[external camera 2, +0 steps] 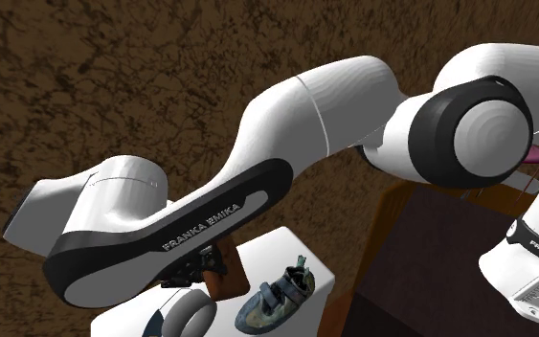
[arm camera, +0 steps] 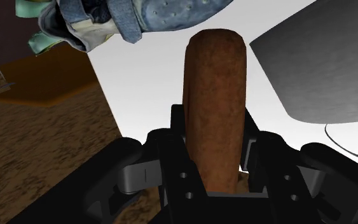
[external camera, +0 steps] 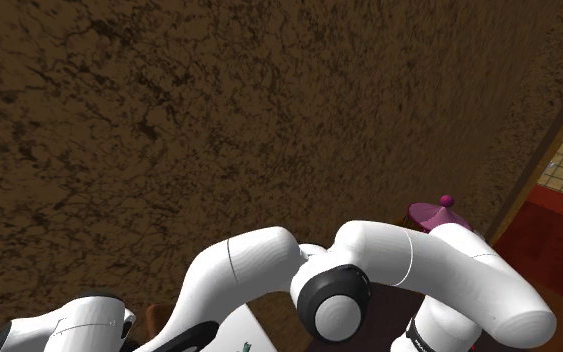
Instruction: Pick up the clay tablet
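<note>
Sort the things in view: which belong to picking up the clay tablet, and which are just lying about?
Job in hand:
- brown tablet
- gripper, fingers clasping the tablet from both sides

Lying about:
- blue-grey shoe, beyond the tablet on the white surface
- grey round object, beside the tablet
- purple knobbed object, behind the arm

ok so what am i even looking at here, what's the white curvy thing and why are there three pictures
That is one white robot arm. Two pictures come from cameras standing beside it, looking down; the third comes from a camera on its hand, looking along the black gripper. On the white table lie a blue-green shoe and a grey rounded thing. The gripper's two fingers are closed on a brown tablet, clasping it from both sides.
</note>
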Motion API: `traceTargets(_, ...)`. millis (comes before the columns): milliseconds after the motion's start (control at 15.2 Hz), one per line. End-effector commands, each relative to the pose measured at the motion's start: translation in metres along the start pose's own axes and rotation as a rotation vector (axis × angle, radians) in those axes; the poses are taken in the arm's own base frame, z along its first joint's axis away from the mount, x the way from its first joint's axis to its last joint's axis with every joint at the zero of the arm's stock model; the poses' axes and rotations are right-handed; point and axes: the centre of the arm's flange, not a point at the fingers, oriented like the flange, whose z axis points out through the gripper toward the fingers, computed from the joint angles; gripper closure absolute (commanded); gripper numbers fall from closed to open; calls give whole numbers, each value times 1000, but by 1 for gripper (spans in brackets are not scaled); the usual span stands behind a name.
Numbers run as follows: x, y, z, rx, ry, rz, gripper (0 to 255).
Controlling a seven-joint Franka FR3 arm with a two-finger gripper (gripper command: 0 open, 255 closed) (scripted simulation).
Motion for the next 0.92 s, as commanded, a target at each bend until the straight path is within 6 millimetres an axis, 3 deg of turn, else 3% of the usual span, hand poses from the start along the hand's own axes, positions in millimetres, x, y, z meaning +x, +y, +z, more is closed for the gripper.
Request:
traceTargets(0, 0, 0, 1, 0, 0, 0, 255)
traceTargets(858, 11, 40, -54, 0, 0, 0, 255)
